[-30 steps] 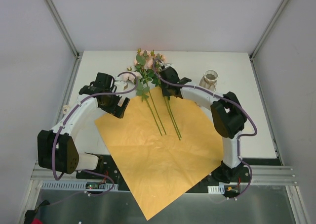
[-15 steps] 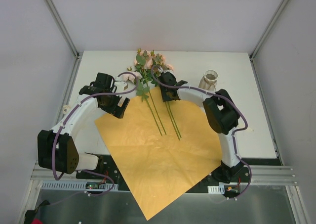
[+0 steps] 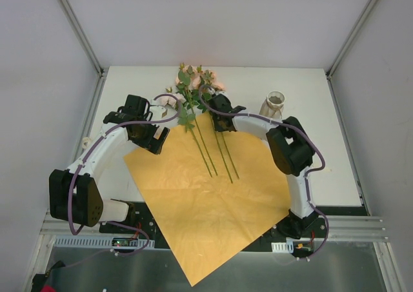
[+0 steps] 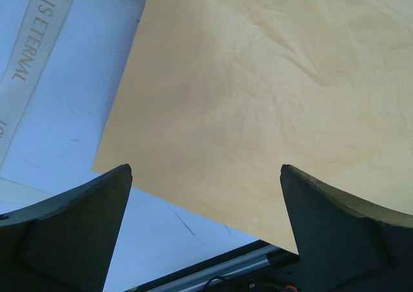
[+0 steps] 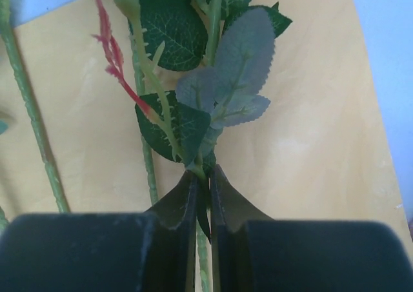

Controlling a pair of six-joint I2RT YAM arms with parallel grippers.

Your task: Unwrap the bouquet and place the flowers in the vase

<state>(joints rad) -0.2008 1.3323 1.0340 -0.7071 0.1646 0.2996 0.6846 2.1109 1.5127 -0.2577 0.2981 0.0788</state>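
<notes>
The bouquet lies unwrapped: the orange paper [image 3: 213,195] is spread flat, with the flowers [image 3: 193,86] on its far corner, their peach-pink heads on the white table and their stems [image 3: 222,153] running back over the sheet. My right gripper [image 3: 217,109] [image 5: 203,176] is shut on one flower's stem, just below a cluster of green leaves [image 5: 239,60]. A second stem [image 5: 150,169] lies just left of it. My left gripper [image 3: 157,139] [image 4: 205,176] hangs open over the paper's left edge [image 4: 258,79], holding nothing. The beige vase [image 3: 274,103] stands upright at the back right.
The cream ribbon [image 3: 169,98] [image 4: 32,53] lies loose on the table left of the flower heads. The paper's near corner hangs over the table's front rail [image 3: 193,272]. Metal frame posts [image 3: 77,28] flank the table.
My right gripper has closed on a flower stem. The right arm moved down toward the table, and the stems on the paper shifted a little. The left arm has not moved.
</notes>
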